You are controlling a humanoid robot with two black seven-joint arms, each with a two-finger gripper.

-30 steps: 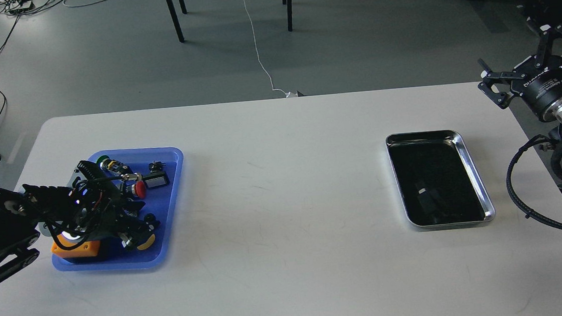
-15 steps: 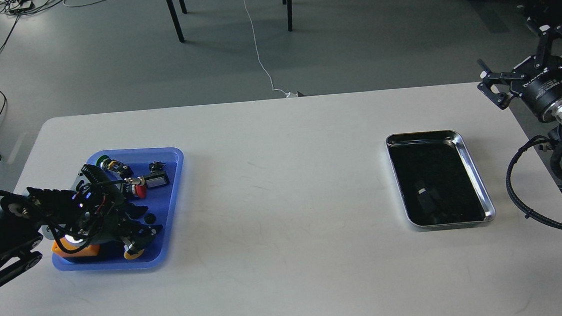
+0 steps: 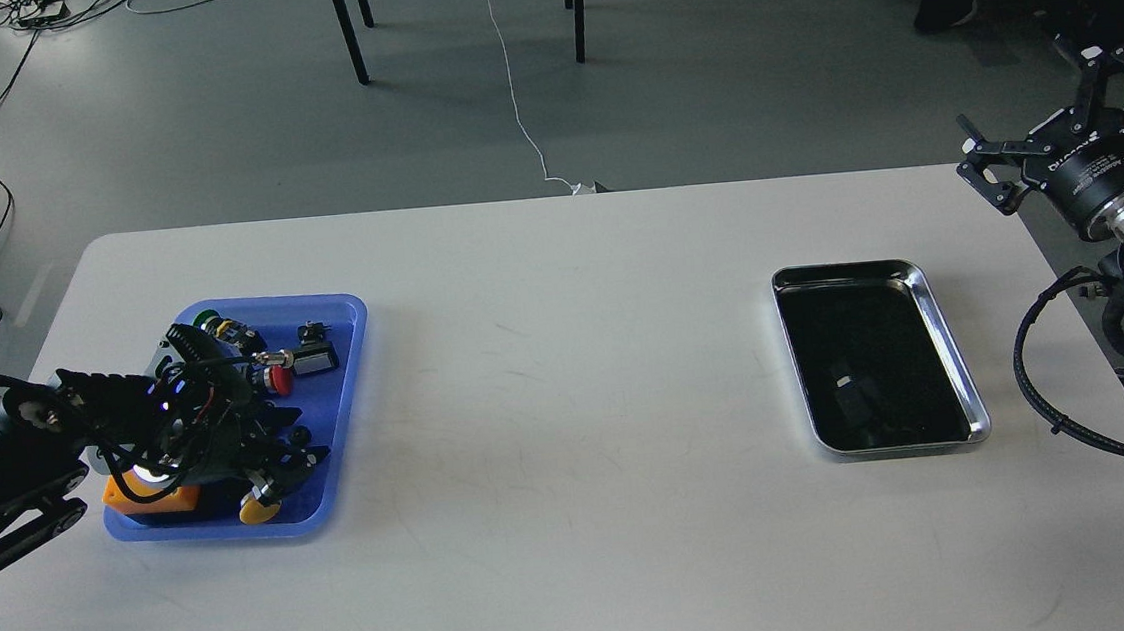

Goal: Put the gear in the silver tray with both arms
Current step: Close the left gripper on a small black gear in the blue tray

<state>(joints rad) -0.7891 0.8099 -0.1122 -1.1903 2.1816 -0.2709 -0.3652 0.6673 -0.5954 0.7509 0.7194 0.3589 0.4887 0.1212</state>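
Taking the white table (image 3: 547, 377) as the landmark, the left gripper (image 3: 269, 474) is reaching in over its near-left part, inside the blue tray (image 3: 351, 372) lying there. Its black fingers are pointing toward the tray's near right corner and are open around a small round black part (image 3: 258, 505), which is sitting between the fingertips; the dark clutter is making it hard to tell whether that part is lifted off the tray floor. Just beside a small yellow-orange part outside the fingers, toward the table's left edge, an orange block (image 3: 150, 496) is lying partly under the wrist. Farther back in the same tray a red-capped button (image 3: 279, 378), a small grey switch (image 3: 315, 357) and a green-topped piece (image 3: 204, 319) are lying close together. On the table's right part, well apart from the blue tray, the silver tray (image 3: 946, 325) is sitting flat, its dark bottom showing only reflections, with no part visible inside. Beyond the table's far right corner, the right gripper (image 3: 1058, 111) is hanging off the tabletop with its two fingers spread wide and nothing between them. Past the table's far edge, black furniture legs (image 3: 349, 31) and a white cable (image 3: 514, 89) are standing and trailing on the grey floor.
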